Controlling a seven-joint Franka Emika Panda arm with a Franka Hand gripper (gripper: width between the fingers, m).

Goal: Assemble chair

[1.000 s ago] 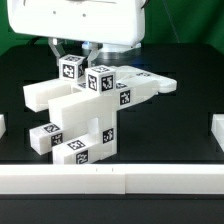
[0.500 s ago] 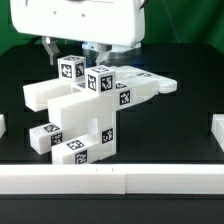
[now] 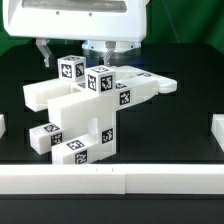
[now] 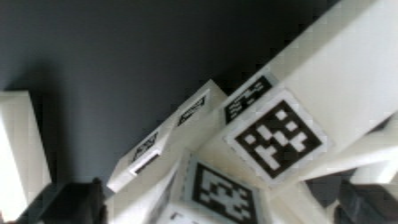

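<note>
The chair [image 3: 90,105] stands in the middle of the black table as one joined cluster of glossy white blocks with black-and-white tags. Flat bars stick out toward the exterior view's left and right. My gripper [image 3: 70,52] hangs right above its topmost tagged block [image 3: 72,70], open. One finger [image 3: 44,52] shows apart from the block on the exterior view's left. The other shows just above the chair's upper blocks. In the wrist view the tagged blocks [image 4: 267,135] fill the picture between the two dark fingertips [image 4: 68,203] of the gripper [image 4: 214,200].
A long white rail [image 3: 110,180] runs along the table's front edge. Short white blocks sit at the exterior view's left edge [image 3: 2,126] and right edge [image 3: 215,130]. The robot's white wrist housing [image 3: 80,20] hangs over the chair.
The jaws have spread from about half open to wide open, one finger moving toward the exterior view's left. The chair has stayed in place.
</note>
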